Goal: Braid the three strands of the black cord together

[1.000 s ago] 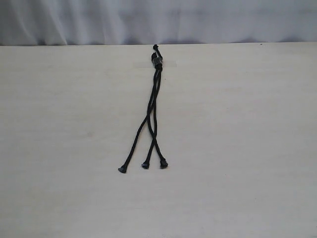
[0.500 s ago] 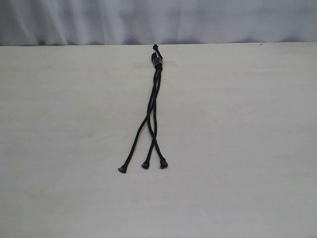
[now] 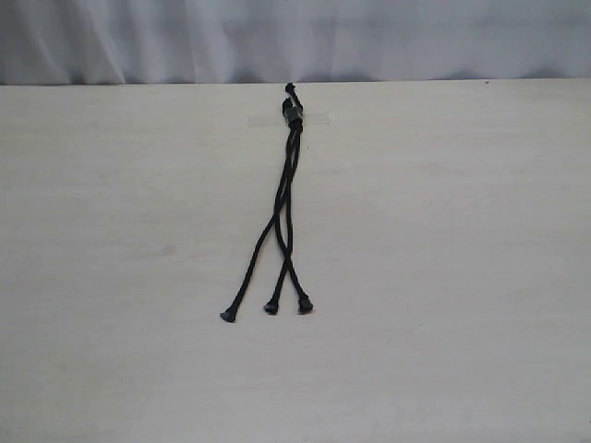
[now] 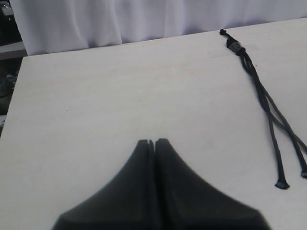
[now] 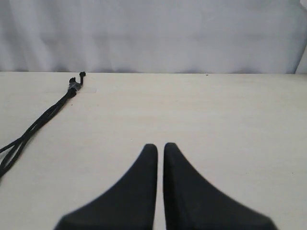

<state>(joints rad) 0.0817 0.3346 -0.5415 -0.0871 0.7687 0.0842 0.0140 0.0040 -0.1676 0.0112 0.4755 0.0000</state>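
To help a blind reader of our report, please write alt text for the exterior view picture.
A thin black cord lies on a pale table, its knotted end at the far edge near a white curtain. Its three strands run toward the camera, loosely twisted, then spread apart; the two right-hand ones cross just before their tips.

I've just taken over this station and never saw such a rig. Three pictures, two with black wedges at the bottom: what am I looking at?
The wide picture comes from a camera off the arms; it shows the table and no arm. The other two come from a camera on each wrist. The black wedges are the left gripper, jaws together, and the right gripper, a thin gap showing; both are empty. On the table lies the black cord: knotted head near the far edge, three strands spread at the tips.
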